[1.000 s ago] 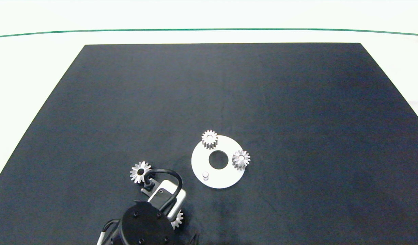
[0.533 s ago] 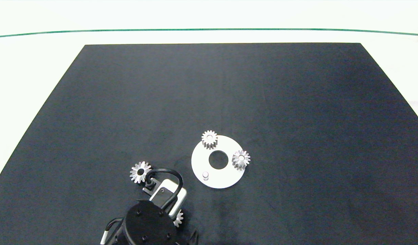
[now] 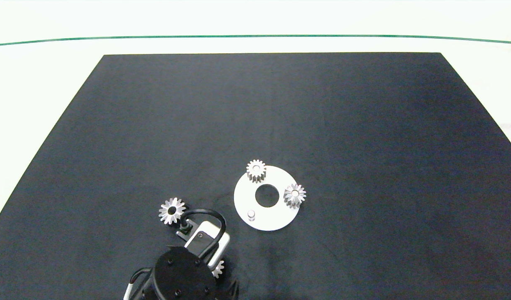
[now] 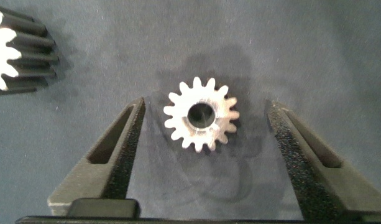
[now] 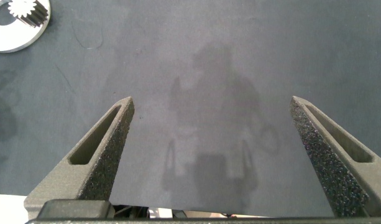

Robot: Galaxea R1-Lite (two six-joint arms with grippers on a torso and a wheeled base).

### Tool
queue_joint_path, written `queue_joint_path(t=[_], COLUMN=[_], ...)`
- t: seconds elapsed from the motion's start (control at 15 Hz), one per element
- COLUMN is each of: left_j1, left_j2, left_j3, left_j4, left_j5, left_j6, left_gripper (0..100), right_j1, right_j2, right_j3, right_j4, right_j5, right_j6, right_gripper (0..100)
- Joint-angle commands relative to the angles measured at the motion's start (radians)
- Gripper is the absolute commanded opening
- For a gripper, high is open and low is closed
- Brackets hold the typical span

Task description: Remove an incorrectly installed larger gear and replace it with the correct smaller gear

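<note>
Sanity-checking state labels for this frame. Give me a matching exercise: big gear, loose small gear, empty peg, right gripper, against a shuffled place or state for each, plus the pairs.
Things:
1. big gear
2. loose small gear
3. empty peg
4. right gripper

Places or states:
A. stands on the white disc, no gear on it
B. open, over bare mat
C. flat on the mat between the open fingers of the left gripper
D. flat on the mat, apart from the disc, nothing gripping it

Pairs: 1-D, 2-C, 3-A, 4-B
</note>
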Motion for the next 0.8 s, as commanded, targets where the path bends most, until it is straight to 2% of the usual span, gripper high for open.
queue_joint_path(t=[0.07,0.8], left_j1=[0.000,0.000], left_j2=[0.016,0.025], left_j3=[0.010,0.020], left_j4=[-0.029,-0.047], left_j5=[0.006,0.014], left_j6=[0.008,0.022], left_gripper=[72,50], right_j1=[0.001,0.001], right_j2=[-0.002,-0.003], right_j3=[0.000,0.000], right_j4=[0.002,0.002], right_j5=[0.000,0.000], right_j6=[-0.001,0.001], right_gripper=[100,100])
